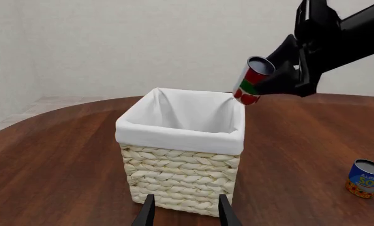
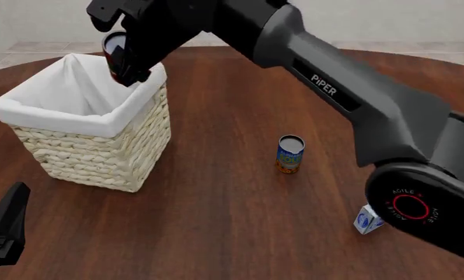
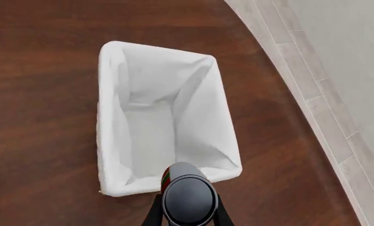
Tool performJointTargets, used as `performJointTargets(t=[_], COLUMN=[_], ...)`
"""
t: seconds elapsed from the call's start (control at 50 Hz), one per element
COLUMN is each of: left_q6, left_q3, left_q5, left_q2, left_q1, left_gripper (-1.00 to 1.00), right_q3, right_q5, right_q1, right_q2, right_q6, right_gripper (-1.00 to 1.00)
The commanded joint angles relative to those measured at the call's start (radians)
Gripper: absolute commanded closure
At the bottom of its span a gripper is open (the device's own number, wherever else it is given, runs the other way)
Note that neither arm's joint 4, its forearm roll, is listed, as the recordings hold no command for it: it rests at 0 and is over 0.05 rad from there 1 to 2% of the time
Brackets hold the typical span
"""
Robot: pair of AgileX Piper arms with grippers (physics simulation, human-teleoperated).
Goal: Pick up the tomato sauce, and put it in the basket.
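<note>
Left wrist view showed the can [image 1: 253,79] clamped by its sides in the right gripper [image 1: 281,77], tilted and hanging over the right rim of the basket [image 1: 180,136], not yet inside. It looked rigid and fairly light, with smooth walls that could slip, so a grip across the middle of the cylinder seemed soundest. From the front most of the can was hidden behind the gripper, the left gripper [image 1: 185,213] showed only two parted fingertips holding nothing, and the box [image 2: 367,220] was half cut off by the arm's base.
</note>
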Motion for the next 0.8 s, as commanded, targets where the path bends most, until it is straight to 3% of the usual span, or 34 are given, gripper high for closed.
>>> performJointTargets(t=[0.02,0.18,0.4,0.46,0.54,0.6,0.8], left_q6=[0.000,0.000,0.000,0.000,0.000,0.000,0.000], left_q3=[0.000,0.000,0.000,0.000,0.000,0.000,0.000], left_q5=[0.000,0.000,0.000,0.000,0.000,0.000,0.000], left_q2=[0.000,0.000,0.000,0.000,0.000,0.000,0.000], left_q1=[0.000,0.000,0.000,0.000,0.000,0.000,0.000], left_gripper=[-1.00,-1.00,-1.00,-1.00,-1.00,-1.00,-1.00], right_q3=[-0.304,-0.453,-0.471,-0.443,-0.230,-0.171,-0.175], right_q5=[0.116,0.168,0.072,0.046,-0.084,-0.130,-0.156], right_q1=[0.021,0.032,0.067,0.068,0.071,0.075,0.078], right_q2=[0.177,0.270,0.288,0.283,0.195,0.177,0.207], right_q6=[0.022,0.029,0.058,0.067,0.080,0.092,0.114], right_gripper=[1.00,1.00,1.00,1.00,1.00,1.00,1.00])
